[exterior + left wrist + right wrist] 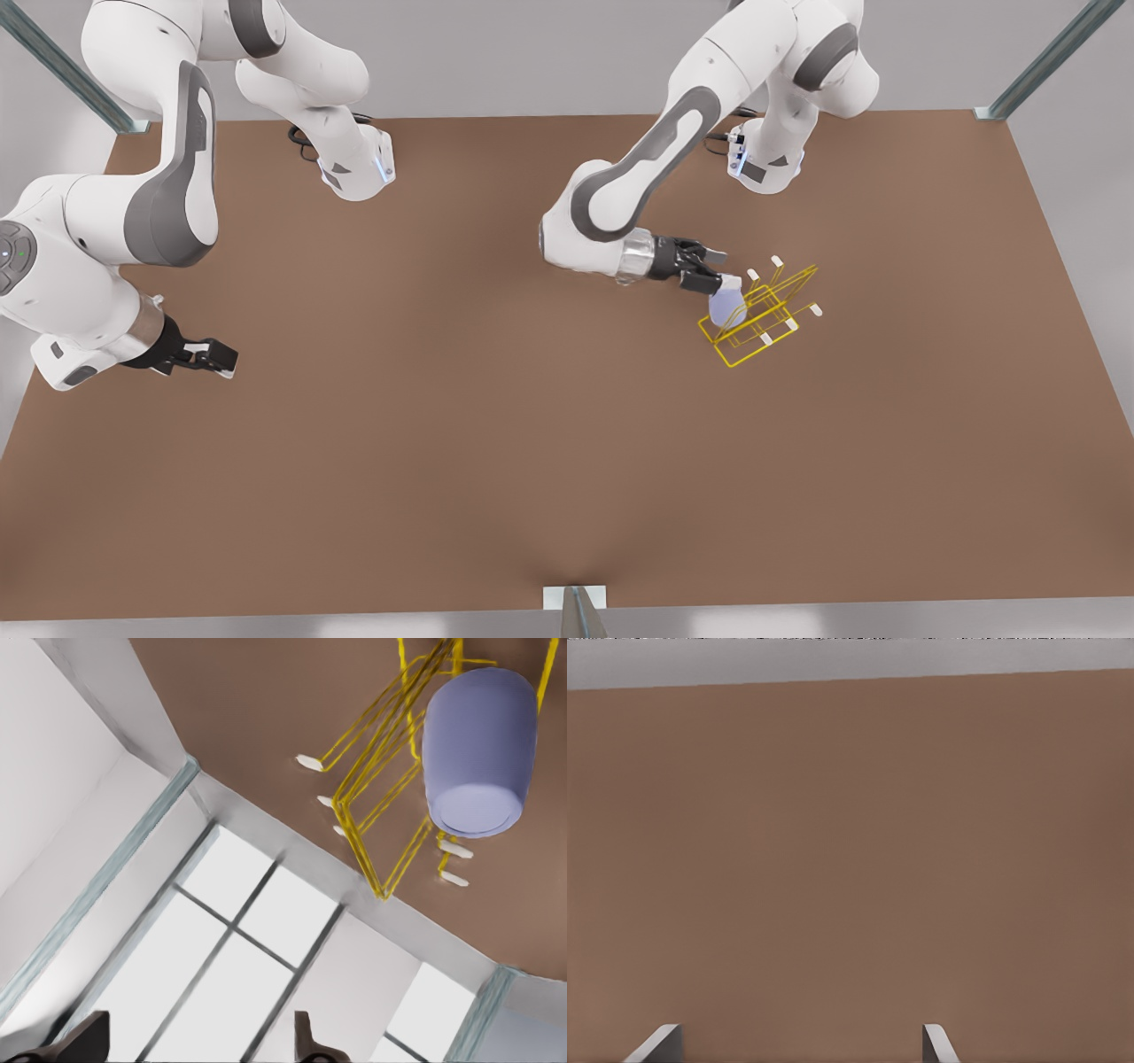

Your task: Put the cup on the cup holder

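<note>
So, counting things up: one small pale lavender-blue tapered cup (725,306) with no handle, one yellow thin-wire cup holder (760,321) with a rectangular base frame and slanted prongs tipped in little white caps, and two white robot arms. I can make out roughly six of those white caps in the front view.

The cup sits at the near-left corner of the rack as the front view shows it, tilted, right up against the yellow wires. From the left wrist view the cup (479,751) looks like it's among the prongs of the cup holder (381,788), closed bottom facing the camera; I can't tell exactly which prong it's on.

The left claw (719,270) is on the front view's right, just beside the cup's upper end. Its fingers (312,1041) are spread apart, with nothing between them in the wrist view. Whether a fingertip touches the cup I can't tell.

The right claw (223,358) hangs way off on the front view's left, well apart from everything, that arm just waiting. Its fingertips (937,1043) are spread too, pointing at bare surface.

The worktop (443,443) is a plain brown flat slab. Grey walls surround it, with metal struts at the corners, and the left wrist view catches a big paned window (239,939).
</note>
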Action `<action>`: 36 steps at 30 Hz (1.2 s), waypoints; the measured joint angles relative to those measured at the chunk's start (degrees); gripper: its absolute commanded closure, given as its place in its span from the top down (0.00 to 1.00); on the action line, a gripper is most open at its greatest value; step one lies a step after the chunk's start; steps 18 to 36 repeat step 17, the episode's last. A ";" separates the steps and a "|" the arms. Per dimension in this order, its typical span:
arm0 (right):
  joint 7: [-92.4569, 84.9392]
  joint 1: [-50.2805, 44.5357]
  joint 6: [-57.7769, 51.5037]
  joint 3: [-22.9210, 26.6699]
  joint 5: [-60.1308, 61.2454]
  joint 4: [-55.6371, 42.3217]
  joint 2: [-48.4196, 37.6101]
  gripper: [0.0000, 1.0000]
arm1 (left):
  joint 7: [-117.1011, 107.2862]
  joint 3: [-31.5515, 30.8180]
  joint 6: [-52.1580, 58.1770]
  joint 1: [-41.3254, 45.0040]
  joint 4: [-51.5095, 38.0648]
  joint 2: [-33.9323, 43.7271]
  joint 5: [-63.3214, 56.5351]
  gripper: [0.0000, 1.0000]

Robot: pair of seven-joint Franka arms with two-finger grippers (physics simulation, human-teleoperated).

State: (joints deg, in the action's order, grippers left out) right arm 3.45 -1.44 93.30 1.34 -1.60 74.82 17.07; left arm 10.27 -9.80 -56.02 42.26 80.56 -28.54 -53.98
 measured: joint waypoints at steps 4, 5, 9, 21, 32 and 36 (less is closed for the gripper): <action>-0.05 0.62 1.42 -0.02 -0.04 0.08 0.18 1.00 | -4.50 0.47 -4.74 -18.59 -17.06 0.35 34.28 1.00; -0.06 0.74 1.67 -0.02 -0.05 0.10 0.14 1.00 | -6.14 0.62 -5.54 -21.86 -20.25 1.27 40.11 1.00; -0.08 1.64 2.20 -0.10 0.05 0.60 2.07 1.00 | -10.09 3.97 -9.06 -26.72 -9.81 20.14 50.14 1.00; 0.06 2.41 2.83 -0.11 0.17 0.61 5.39 1.00 | -14.67 4.42 -16.94 -26.02 -0.95 26.52 53.12 1.00; 0.06 2.41 2.83 -0.11 0.17 0.61 5.39 1.00 | -14.67 4.42 -16.94 -26.02 -0.95 26.52 53.12 1.00; 0.06 2.41 2.83 -0.11 0.17 0.61 5.39 1.00 | -14.67 4.42 -16.94 -26.02 -0.95 26.52 53.12 1.00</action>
